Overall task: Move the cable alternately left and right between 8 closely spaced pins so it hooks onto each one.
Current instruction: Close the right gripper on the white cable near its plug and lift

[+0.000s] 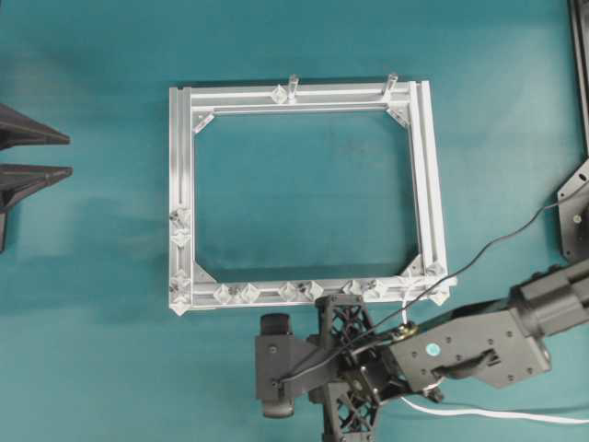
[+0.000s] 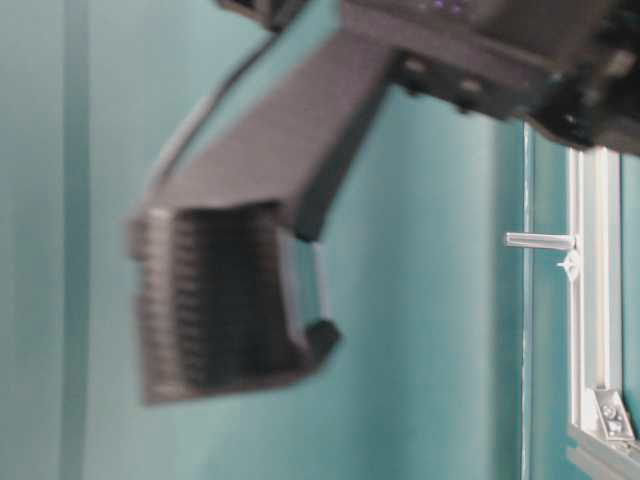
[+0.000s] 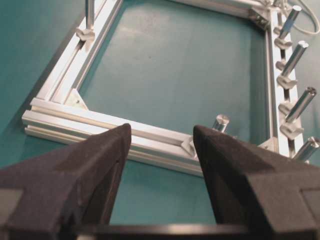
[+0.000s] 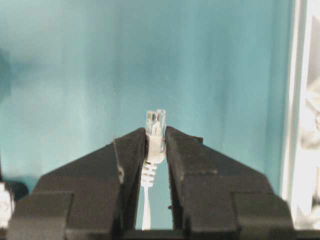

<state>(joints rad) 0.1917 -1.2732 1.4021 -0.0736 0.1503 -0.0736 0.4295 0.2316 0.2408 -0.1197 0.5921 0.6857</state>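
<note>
In the overhead view a silver frame (image 1: 180,184) lies at the centre on the teal table (image 1: 92,350), with small whitish diamond pins (image 1: 236,293) paired along its lower rail and up its left rail, and two upright posts (image 1: 294,87) on the top rail. The white cable (image 1: 515,415) runs in from the lower right edge toward the right gripper (image 1: 350,364), which sits at the bottom centre just below the lower rail, its arm slanting in from the right. The left gripper (image 1: 18,155) shows only as two dark fingertips at the left edge, spread well apart and far from the frame. The table-level view is mostly a blurred dark arm link, with a strip of frame and one post at the right edge. In the left wrist view the left fingers (image 3: 107,150) stand wide apart and hold nothing, level above the table, looking toward the frame's near corner. In the right wrist view the right fingers (image 4: 131,150) are closed on the cable's pale, clear plug (image 4: 156,125), which sticks up above the tips at the centre, the cord hanging down between them; the frame rail shows at the right edge.
</note>
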